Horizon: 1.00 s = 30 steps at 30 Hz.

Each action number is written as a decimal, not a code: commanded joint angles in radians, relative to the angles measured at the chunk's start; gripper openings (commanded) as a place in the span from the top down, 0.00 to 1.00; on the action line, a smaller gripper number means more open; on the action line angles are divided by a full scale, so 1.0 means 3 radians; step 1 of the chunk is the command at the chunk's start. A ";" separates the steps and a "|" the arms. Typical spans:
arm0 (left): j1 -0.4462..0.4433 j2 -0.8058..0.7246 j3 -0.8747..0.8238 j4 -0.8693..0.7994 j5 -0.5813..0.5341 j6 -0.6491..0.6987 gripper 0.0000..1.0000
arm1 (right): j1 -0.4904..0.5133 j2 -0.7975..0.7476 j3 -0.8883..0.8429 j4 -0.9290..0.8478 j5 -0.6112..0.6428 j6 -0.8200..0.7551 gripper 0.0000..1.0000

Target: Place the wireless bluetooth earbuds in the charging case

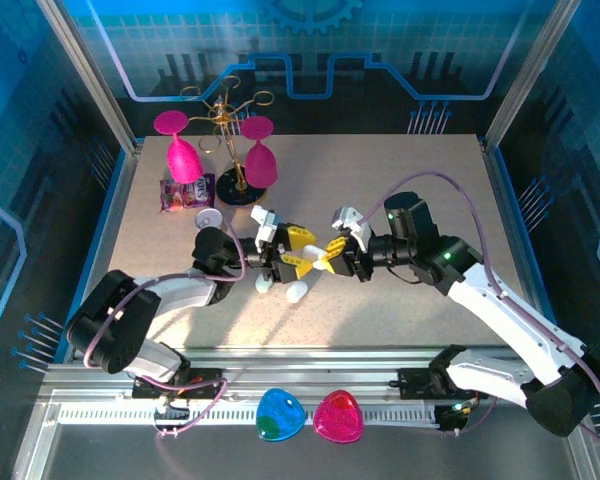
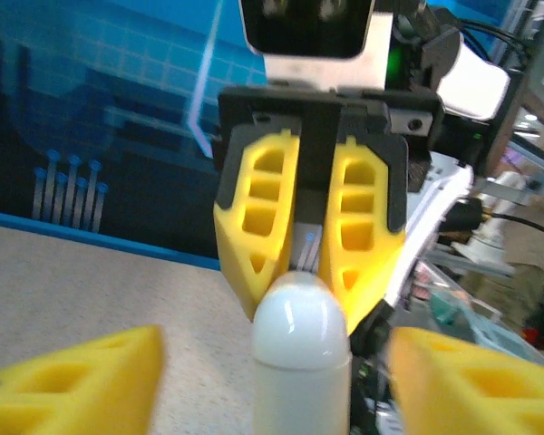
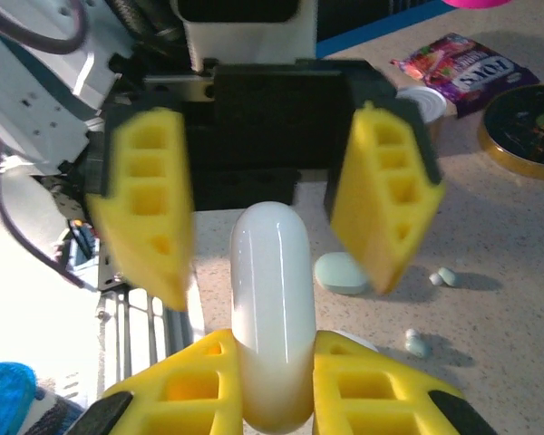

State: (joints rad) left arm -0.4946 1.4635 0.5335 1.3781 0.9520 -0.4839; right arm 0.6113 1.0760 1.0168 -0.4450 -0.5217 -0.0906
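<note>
Mid-frame, the white case [image 3: 272, 299] is clenched by the right pincer [image 3: 272, 362], long axis aimed into the spread left pincer [image 2: 274, 344].

The left arm [image 1: 170, 295] and right arm [image 1: 500, 305] have white shells and black joints; a lilac cable [image 1: 478, 215] runs along each. Their fingers [image 2: 263, 217] are yellow wedges with rectangular cut-outs on black mounts. A green light [image 1: 447, 256] glows on the right arm
</note>
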 commanded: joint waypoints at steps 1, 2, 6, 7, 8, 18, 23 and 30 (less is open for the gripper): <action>-0.0002 -0.0146 -0.0218 0.0075 -0.0527 0.0434 0.09 | -0.0065 0.0058 -0.0102 0.0265 0.0298 0.0261 0.86; 0.0004 -0.0149 -0.0285 0.0075 -0.0668 0.0543 0.05 | -0.0115 0.0099 -0.0133 0.0345 0.0335 0.0352 0.86; 0.0004 -0.0091 -0.0556 0.0003 -0.1218 0.1088 0.01 | -0.0372 0.0336 -0.0284 0.0860 0.0455 0.0889 0.88; 0.0002 -0.0077 -0.0608 -0.0020 -0.1356 0.1183 0.01 | -0.0423 0.0428 -0.0295 0.0965 0.0502 0.1031 0.89; 0.0003 -0.0063 -0.0656 -0.0041 -0.1465 0.1270 0.01 | -0.0449 0.0507 -0.0291 0.1034 0.0579 0.1148 0.89; -0.0007 -0.0089 -0.0750 -0.0739 -0.2450 0.1697 0.01 | -0.0678 0.1842 0.0264 0.1200 0.0811 0.2134 0.88; -0.0014 -0.0225 -0.0724 -0.1222 -0.2630 0.1810 0.01 | -0.0813 0.2622 0.0731 0.1362 0.0697 0.2345 0.88; -0.0023 -0.0470 -0.0694 -0.1798 -0.2744 0.1889 0.01 | -0.0922 0.3469 0.1361 0.1478 0.0455 0.2707 0.85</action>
State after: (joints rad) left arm -0.4946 1.3594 0.3183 0.9386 0.1646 0.0475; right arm 0.3473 2.0556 1.3575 -0.0414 -0.3393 0.6506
